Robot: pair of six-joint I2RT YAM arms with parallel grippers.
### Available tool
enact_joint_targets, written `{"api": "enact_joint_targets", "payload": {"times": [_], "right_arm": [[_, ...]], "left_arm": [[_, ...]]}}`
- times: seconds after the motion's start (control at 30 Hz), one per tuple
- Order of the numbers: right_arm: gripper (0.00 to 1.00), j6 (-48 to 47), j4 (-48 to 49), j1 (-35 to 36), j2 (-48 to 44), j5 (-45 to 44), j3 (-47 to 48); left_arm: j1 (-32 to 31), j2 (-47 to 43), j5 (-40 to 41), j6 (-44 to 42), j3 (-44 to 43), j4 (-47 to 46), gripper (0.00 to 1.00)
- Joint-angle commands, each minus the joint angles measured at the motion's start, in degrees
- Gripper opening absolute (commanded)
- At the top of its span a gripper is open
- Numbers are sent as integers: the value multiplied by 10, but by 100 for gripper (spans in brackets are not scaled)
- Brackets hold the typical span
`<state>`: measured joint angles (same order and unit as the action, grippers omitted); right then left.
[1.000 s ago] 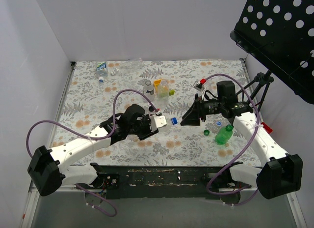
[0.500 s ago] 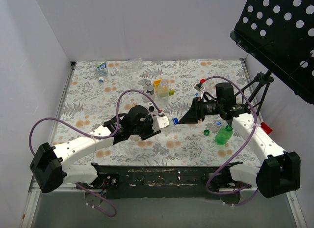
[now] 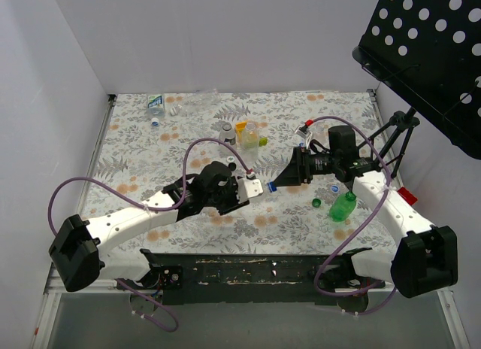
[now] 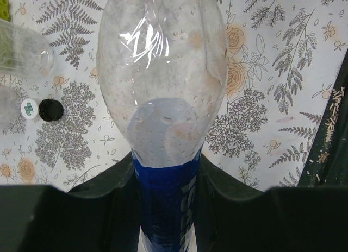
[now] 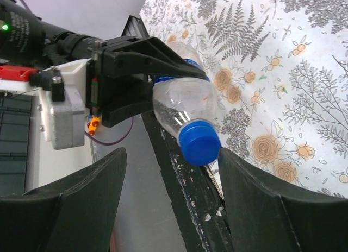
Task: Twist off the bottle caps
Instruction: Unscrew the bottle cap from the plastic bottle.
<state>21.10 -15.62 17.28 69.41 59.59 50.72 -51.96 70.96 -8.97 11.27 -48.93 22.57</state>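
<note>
My left gripper (image 4: 166, 178) is shut on the blue label of a clear bottle (image 4: 163, 73) and holds it lying level above the table. In the top view that bottle (image 3: 260, 187) points right, its blue cap (image 3: 271, 187) facing my right gripper (image 3: 279, 185). The right wrist view shows the blue cap (image 5: 199, 143) still on the bottle's neck, between my right gripper's (image 5: 171, 152) open fingers. It sits close to the right finger (image 5: 255, 197), with a wide gap to the left finger.
A green bottle (image 3: 343, 206) lies by the right arm with a green cap (image 3: 316, 202) and a blue cap (image 3: 334, 189) nearby. A yellowish bottle (image 3: 248, 135) and clear bottles stand mid-table. A black cap (image 4: 51, 109) lies below. A black perforated panel (image 3: 428, 48) overhangs the right.
The left gripper carried the bottle to the right while the right gripper moved left. The blue cap now lies between the right fingers. Neither gripper's opening changed.
</note>
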Motion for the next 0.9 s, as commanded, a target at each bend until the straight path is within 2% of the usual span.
{"api": "enact_joint_targets", "payload": {"times": [0.0, 0.57, 0.87], "right_arm": [[75, 1, 9, 7, 9, -32, -13], [63, 22, 52, 19, 17, -20, -27], [38, 32, 79, 19, 25, 11, -34]], "left_arm": [[-5, -2, 9, -4, -28, -15, 13], [-10, 1, 10, 0, -25, -21, 13], [-11, 1, 8, -1, -26, -21, 13]]}}
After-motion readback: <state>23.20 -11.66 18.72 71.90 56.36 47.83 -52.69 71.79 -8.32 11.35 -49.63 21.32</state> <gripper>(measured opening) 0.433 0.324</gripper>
